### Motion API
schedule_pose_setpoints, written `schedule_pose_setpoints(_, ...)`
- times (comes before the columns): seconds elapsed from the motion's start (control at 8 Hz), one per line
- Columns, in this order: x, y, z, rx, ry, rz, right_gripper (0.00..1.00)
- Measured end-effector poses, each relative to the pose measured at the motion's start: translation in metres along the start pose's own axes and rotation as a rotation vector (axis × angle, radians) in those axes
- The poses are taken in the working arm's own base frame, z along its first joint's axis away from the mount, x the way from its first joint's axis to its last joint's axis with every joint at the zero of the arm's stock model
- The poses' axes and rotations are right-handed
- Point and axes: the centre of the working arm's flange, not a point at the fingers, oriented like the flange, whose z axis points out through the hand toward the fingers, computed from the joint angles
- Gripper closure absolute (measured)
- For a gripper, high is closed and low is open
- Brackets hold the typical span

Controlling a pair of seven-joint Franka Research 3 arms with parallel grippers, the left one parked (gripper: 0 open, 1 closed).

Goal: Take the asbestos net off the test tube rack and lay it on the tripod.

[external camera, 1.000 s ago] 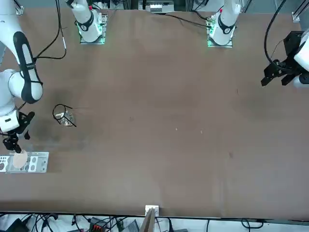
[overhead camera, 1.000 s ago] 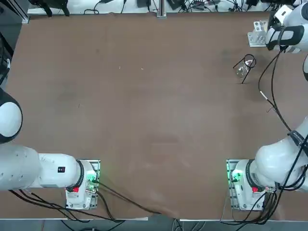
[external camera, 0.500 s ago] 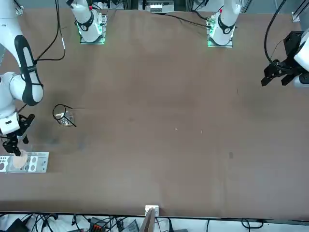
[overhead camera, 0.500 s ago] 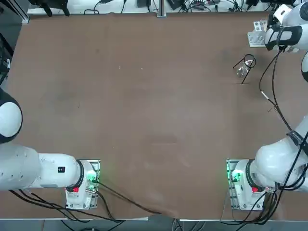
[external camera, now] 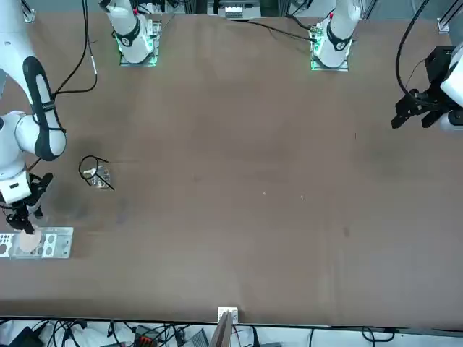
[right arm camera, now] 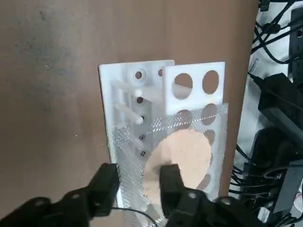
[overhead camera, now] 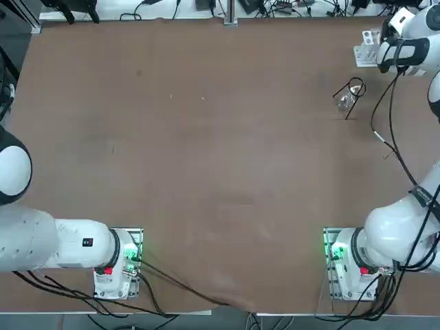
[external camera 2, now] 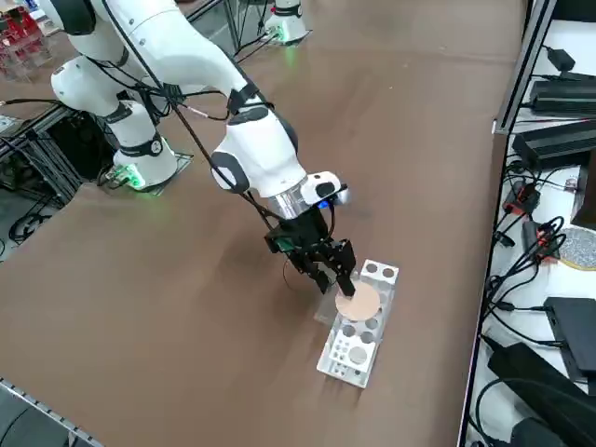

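Your right claw [right arm camera: 139, 175] stands part-spread at the asbestos net [right arm camera: 184, 161] on the test tube rack [right arm camera: 194, 90]; you can't tell whether its fingertips touch the mesh. The claw hides part of the net.

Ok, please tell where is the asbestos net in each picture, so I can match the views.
Top view: I cannot make it out, near the right arm's end.
Front view: lower left, at the rack.
Right side view: right of centre, the pale disc of the asbestos net.
Right wrist view: by the right gripper.
Shared landmark: the white rack.
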Motion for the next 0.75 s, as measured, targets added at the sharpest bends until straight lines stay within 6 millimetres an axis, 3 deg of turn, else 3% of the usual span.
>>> schedule_pose_setpoints(0.75, -0.0035, 0.0043, -0.0041, -0.012, -0.005, 0.002, 0.91)
